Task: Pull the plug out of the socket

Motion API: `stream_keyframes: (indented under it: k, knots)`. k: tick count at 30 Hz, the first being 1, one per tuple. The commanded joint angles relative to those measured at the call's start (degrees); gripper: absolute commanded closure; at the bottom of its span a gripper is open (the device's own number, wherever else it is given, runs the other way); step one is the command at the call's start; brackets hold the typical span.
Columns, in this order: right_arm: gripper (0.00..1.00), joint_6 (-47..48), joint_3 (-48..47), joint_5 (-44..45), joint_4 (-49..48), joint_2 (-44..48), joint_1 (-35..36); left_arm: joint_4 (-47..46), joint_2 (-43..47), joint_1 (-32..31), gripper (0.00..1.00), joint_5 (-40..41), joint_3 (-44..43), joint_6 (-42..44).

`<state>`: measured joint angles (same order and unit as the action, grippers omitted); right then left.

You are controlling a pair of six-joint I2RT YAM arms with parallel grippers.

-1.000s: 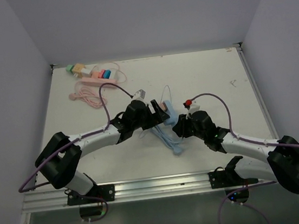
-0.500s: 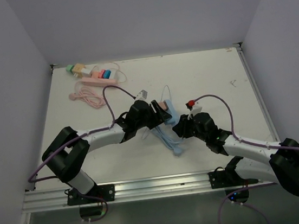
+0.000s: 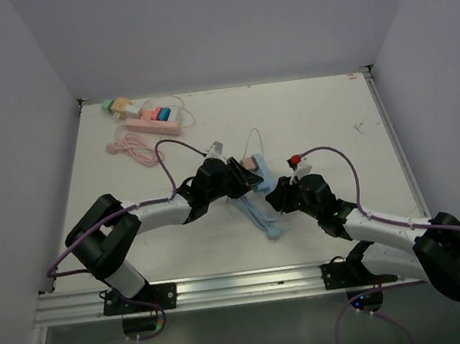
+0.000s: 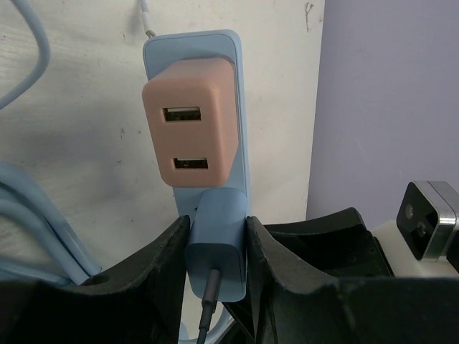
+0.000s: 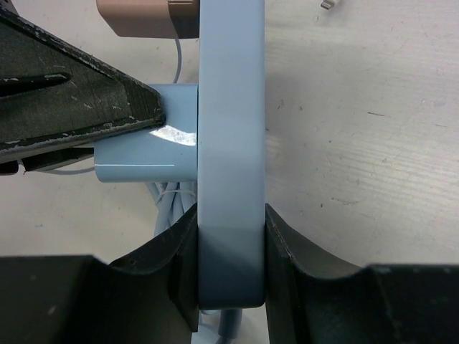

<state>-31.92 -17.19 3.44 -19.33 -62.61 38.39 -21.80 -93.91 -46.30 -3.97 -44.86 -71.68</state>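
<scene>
left wrist: left hand (image 4: 217, 242) pinching smooth boxy blue plug (image 4: 220, 223); right hand (image 5: 231, 247) clamping flat blue socket (image 5: 231, 100)

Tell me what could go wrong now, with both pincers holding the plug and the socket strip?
The right pincer clamps only one end of the blue strip, so it may slip or twist under the pull. The left pincer holds the blue plug next to the pink adapter, which it could bump.
</scene>
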Motion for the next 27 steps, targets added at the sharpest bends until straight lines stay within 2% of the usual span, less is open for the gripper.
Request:
stream_keyframes:
  k: [1,10,16,22,27]
  knots:
    - [1.00,-1.5,0.1,2.4,-7.6,0.3,-1.5,-5.8,1.4,-0.4,1.00,-0.9,1.6,-3.1]
    - [1.00,-4.7,2.1,0.2,-8.6,-0.3,-8.3,-11.3,6.0,-0.4,1.00,2.6,7.7,-6.2]
    - [1.00,-3.9,1.5,5.8,-4.4,0.0,-8.9,-11.2,8.5,-0.5,1.00,3.6,9.0,-7.1]
    - [1.00,-2.1,0.0,14.0,1.0,1.0,-8.9,-4.6,11.7,-0.6,1.00,6.0,8.1,-7.5]
    - [1.00,-1.3,-0.7,16.1,2.7,0.0,-8.9,2.6,12.7,-0.6,1.00,6.7,5.1,-5.9]
